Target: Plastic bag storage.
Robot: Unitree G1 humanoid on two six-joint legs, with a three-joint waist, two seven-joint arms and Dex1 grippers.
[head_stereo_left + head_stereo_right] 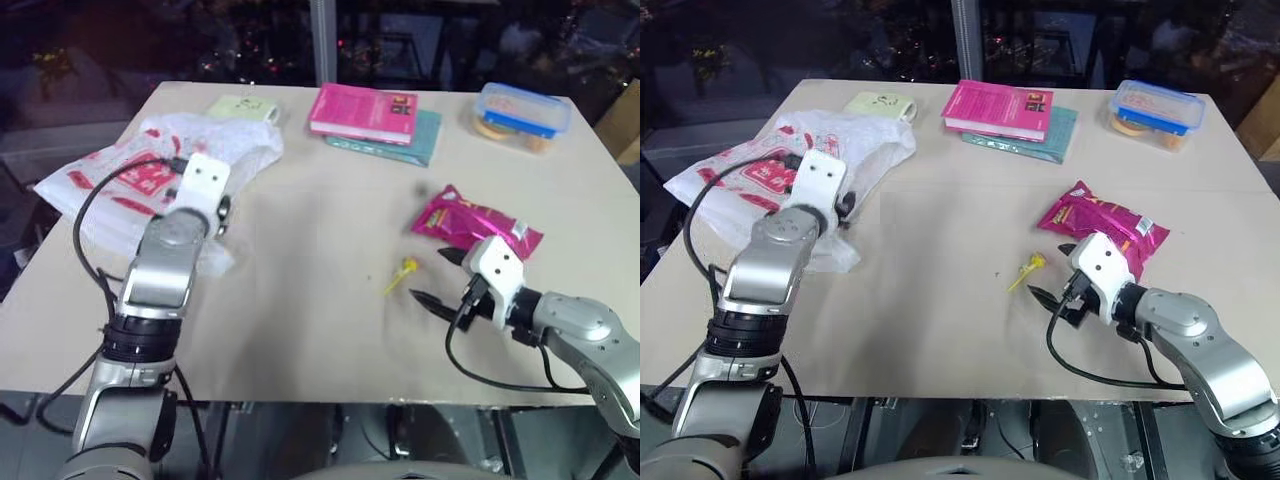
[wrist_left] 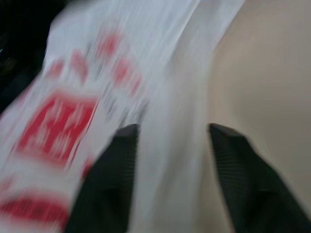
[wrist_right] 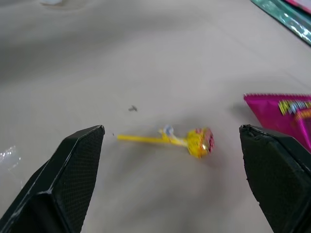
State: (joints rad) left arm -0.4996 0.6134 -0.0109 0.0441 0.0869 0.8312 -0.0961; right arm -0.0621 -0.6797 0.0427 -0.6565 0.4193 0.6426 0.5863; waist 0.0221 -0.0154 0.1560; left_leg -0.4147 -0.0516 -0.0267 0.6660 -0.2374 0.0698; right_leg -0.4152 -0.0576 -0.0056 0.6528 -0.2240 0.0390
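My left gripper (image 2: 170,145) hangs part-open over the plastic bag (image 1: 130,170), empty; right gripper (image 3: 172,160) wide near the lollipop; pinch a bunched fold, not one layer.

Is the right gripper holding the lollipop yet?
No. The right gripper stands wide open, and the yellow lollipop lies on the table between and beyond its fingers, untouched.

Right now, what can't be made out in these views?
- Bag print: motion-blurred in the left wrist view, too small in the eye views.
- Left gripper: hidden by its own wrist in the eye views.
- Contents of the box: blurred by its lid.
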